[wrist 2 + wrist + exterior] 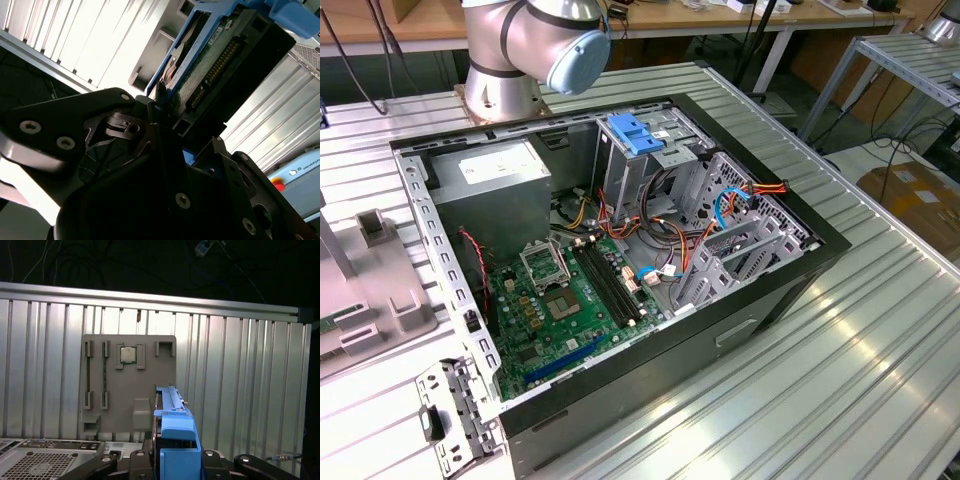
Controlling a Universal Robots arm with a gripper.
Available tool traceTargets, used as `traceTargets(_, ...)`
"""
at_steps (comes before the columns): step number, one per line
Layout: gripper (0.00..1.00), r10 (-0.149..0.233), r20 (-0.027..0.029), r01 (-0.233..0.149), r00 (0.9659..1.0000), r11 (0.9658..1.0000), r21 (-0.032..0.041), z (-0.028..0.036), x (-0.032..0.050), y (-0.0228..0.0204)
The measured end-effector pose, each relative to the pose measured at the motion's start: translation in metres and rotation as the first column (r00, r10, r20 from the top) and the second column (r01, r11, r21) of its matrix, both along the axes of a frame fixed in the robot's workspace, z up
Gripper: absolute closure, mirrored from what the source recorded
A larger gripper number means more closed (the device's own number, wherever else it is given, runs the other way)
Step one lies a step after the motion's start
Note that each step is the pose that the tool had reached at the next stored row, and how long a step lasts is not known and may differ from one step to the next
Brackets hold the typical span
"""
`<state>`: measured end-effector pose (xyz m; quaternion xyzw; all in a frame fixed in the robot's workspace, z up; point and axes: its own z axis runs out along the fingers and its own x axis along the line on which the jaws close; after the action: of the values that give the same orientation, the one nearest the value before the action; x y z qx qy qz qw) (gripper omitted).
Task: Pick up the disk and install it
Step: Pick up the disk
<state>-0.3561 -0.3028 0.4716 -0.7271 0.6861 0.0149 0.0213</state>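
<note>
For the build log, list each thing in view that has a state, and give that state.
disk: clamped in the tool, outside the case, not yet installed.
tool: shut on the disk.
computer case: lying on its side, side panel off, inside exposed.
memory slots: empty.
processor chip: seated in a pocket of the grey tray.

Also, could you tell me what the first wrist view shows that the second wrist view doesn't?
First wrist view: a grey fixture plate carrying a small square chip, with the disk edge-on in front. Second wrist view: the disk's connector row and circuit-board face, and the end effector closed on the disk. Both: the disk with its blue rails and the ribbed metal table.
</note>
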Motion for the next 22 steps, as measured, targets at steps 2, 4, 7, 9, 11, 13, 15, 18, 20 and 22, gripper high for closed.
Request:
traceTargets(2, 0.64, 0.0, 0.0, 0.0, 1.0, 1.0, 0.0, -0.0001, 0.0032, 0.0)
traceTargets(4, 0.64, 0.0, 0.0, 0.0, 1.0, 1.0, 0.0, -0.0001, 0.005, 0.0)
traceTargets(7, 0.64, 0.0, 0.0, 0.0, 1.0, 1.0, 0.0, -0.0001, 0.0077, 0.0)
traceTargets(9, 0.64, 0.0, 0.0, 0.0, 1.0, 1.0, 0.0, -0.0002, 0.0096, 0.0)
traceTargets(11, 0.64, 0.0, -0.0001, 0.0, 1.0, 1.0, 0.0, -0.0001, 0.0118, 0.0)
traceTargets(13, 0.64, 0.0, 0.0, 0.0, 1.0, 1.0, 0.0, -0.0002, 0.0136, 0.0)
traceTargets(15, 0.64, 0.0, 0.0, 0.0, 1.0, 1.0, 0.0, -0.0002, 0.0158, 0.0)
traceTargets(18, 0.64, 0.0, 0.0, 0.0, 1.0, 1.0, 0.0, -0.0002, 0.0189, 0.0)
traceTargets(20, 0.64, 0.0, 0.0, 0.0, 1.0, 1.0, 0.0, -0.0002, 0.0206, 0.0)
traceTargets(22, 0.64, 0.0, 0.0, 0.0, 1.0, 1.0, 0.0, -0.0002, 0.0231, 0.0)
